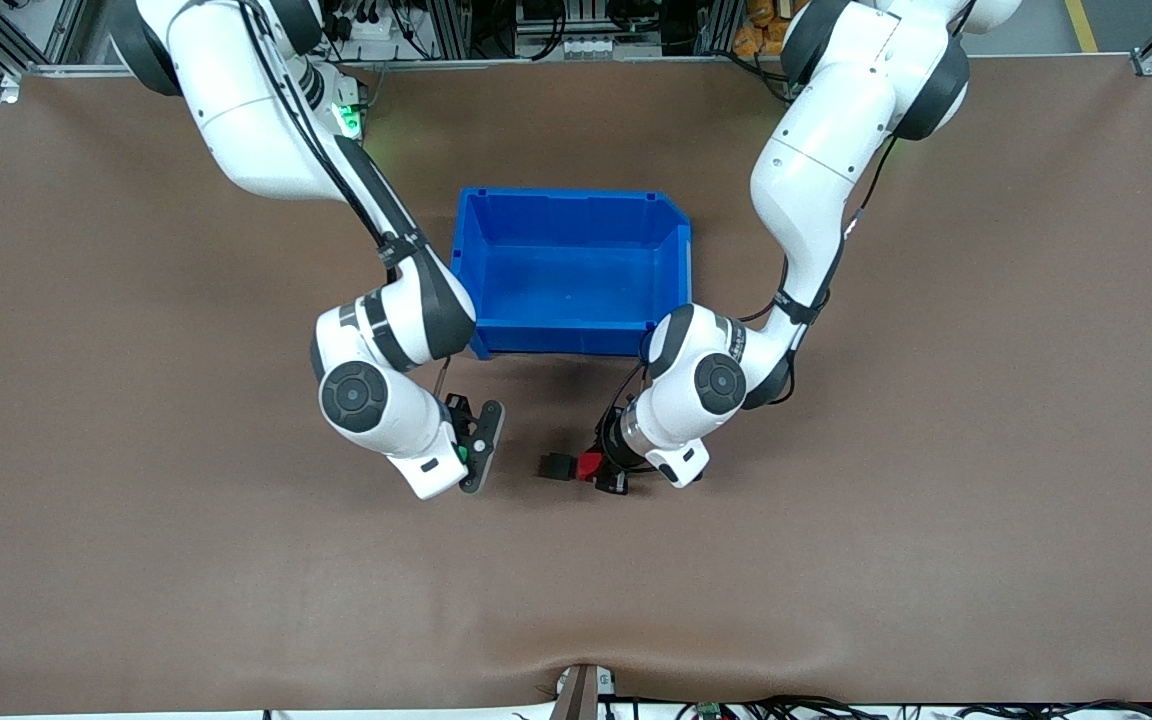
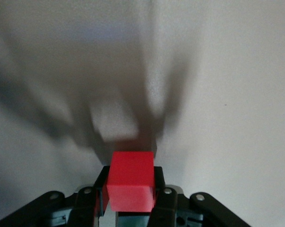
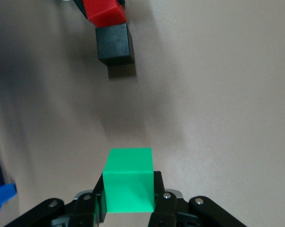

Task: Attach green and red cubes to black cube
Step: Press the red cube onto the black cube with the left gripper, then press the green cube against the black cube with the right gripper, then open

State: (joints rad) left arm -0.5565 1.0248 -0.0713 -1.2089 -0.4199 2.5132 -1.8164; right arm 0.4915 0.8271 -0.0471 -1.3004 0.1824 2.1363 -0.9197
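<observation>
The left gripper (image 1: 604, 472) is clamped on a small bright red cube (image 1: 589, 465), its two black fingers (image 2: 157, 184) pressing the cube's opposite sides. In the left wrist view the red cube (image 2: 131, 179) fills the gap between the finger pads. The front view shows this gripper low over the brown table mat (image 1: 836, 560), with the red cube pressed against a small matte black cube (image 1: 556, 466); the two appear to touch face to face. The right wrist view shows the same pair, the red cube (image 3: 103, 12) against the black cube (image 3: 115, 44), which casts a shadow onto the mat, so whether it rests on the mat or hangs just above it cannot be told.

The right gripper (image 1: 473, 450) grips a small bright green cube (image 3: 129, 179), held between its black fingers (image 3: 157, 187). In the front view only a sliver of the green cube (image 1: 460, 454) shows beside the gripper's body. This gripper is over the mat toward the right arm's end of the table from the black cube, with a clear gap between green and black.

A large open blue plastic bin (image 1: 572, 200) stands on the mat farther from the front camera than the cubes, between the two arms.
</observation>
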